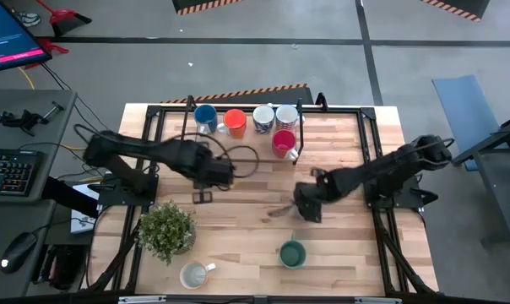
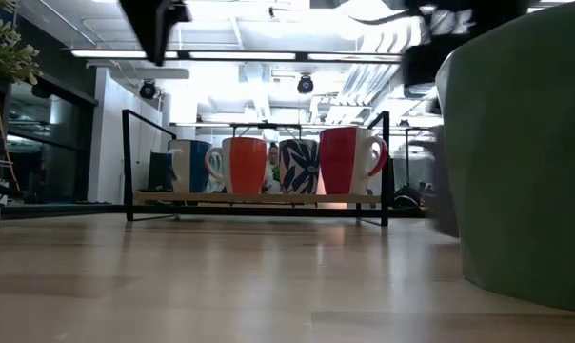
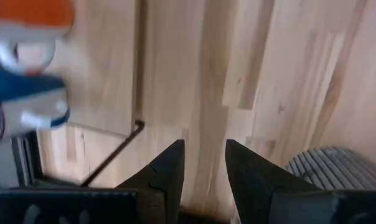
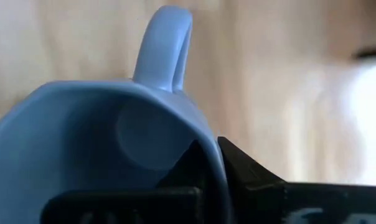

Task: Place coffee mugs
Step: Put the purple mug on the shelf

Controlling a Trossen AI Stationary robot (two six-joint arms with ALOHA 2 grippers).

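Right gripper (image 1: 306, 209): positioned mid-table, right of centre; fingers clamped on the rim of the slate-blue mug (image 4: 113, 143), one finger inside the wall and one outside, as the right wrist view shows.
Slate-blue mug: held at the right gripper; handle points away from the fingers.
Left gripper (image 1: 206, 187): positioned left of centre, just in front of the rack (image 1: 170, 108); fingers (image 3: 166, 171) stand apart with bare wood between them, holding nothing.
Rack contents: blue mug (image 1: 205, 117), orange mug (image 1: 235, 122), patterned mug (image 1: 264, 117) and white mug (image 1: 287, 116) stand in a row at the far edge.
Red mug (image 1: 283, 142): stands upright just in front of the white mug.
Green mug (image 1: 292, 253): stands upright near the front edge, well apart from the rack.
Cream mug (image 1: 193, 274): stands at the front edge, near the potted plant (image 1: 166, 230).
Table (image 1: 348, 253): light wooden top.
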